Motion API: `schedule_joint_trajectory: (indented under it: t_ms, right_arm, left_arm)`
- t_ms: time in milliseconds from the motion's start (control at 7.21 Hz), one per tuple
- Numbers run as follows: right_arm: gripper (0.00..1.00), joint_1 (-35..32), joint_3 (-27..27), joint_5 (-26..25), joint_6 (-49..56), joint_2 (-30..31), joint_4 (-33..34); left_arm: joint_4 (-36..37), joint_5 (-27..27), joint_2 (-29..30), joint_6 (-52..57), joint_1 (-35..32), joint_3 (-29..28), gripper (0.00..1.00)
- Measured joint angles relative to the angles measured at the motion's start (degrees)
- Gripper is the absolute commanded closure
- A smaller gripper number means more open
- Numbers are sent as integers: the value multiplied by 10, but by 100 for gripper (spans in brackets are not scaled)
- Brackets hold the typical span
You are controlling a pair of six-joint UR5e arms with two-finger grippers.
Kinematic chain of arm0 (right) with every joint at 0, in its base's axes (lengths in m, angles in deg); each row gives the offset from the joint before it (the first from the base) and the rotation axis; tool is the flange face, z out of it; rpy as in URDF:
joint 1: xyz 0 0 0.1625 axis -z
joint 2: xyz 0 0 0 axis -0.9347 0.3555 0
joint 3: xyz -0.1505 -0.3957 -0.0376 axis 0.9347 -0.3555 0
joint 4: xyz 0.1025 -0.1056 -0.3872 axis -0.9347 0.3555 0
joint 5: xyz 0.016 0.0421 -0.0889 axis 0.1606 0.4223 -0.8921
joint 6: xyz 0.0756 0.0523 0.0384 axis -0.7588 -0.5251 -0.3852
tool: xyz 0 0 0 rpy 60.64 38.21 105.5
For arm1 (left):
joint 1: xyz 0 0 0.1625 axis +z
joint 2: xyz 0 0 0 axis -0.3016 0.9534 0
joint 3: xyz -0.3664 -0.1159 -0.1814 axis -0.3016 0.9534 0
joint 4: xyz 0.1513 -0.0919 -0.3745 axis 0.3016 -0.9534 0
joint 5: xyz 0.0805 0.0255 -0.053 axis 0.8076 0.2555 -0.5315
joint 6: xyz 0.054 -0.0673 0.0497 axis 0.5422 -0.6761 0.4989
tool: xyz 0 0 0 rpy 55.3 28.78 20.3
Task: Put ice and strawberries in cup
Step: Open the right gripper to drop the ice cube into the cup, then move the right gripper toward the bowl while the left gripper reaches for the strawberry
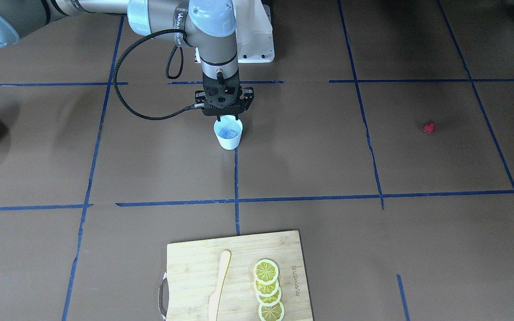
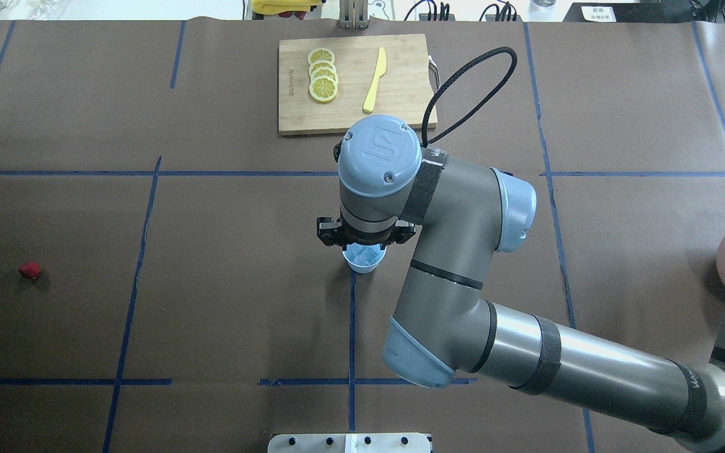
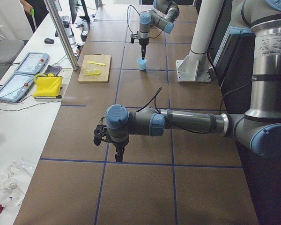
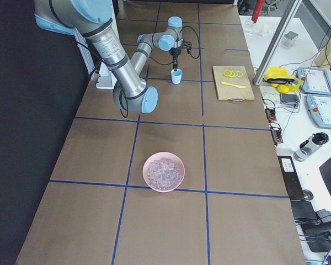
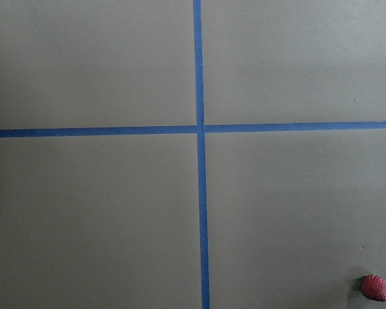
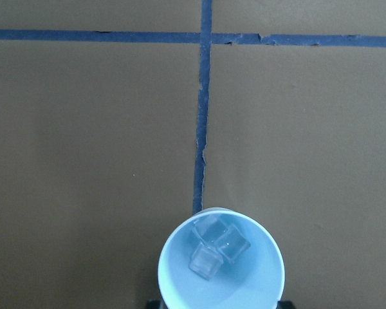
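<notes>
Several ice cubes [image 6: 216, 250] lie at the bottom of the pale-blue cup [image 6: 222, 273], so the ice step looks done or nearly so. The right gripper [image 1: 227, 117] hangs just over the rim, its jaws spread and empty. The strawberry [image 2: 30, 270] lies well apart, on the table's left side, so it likely falls to the left gripper [image 3: 118, 155], whose jaws I cannot tell. Only the right wrist view shows the cubes clearly. The left wrist view catches the berry at its lower right corner, so that arm must shift before descending.
</notes>
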Motion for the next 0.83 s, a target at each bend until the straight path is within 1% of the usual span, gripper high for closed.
schedule_joint_trajectory:
  t_ms: [555, 694, 832]
  right_arm:
    - [1, -11, 7, 5, 1, 0, 1]
    - [1, -34, 19, 24, 3, 9, 5]
    - [1, -70, 50, 60, 14, 39, 7]
  left_arm:
    - [-6, 3, 2, 1, 2, 6, 0]
    - [-24, 5, 4, 2, 8, 9, 0]
    - [-43, 6, 4, -8, 22, 14, 0]
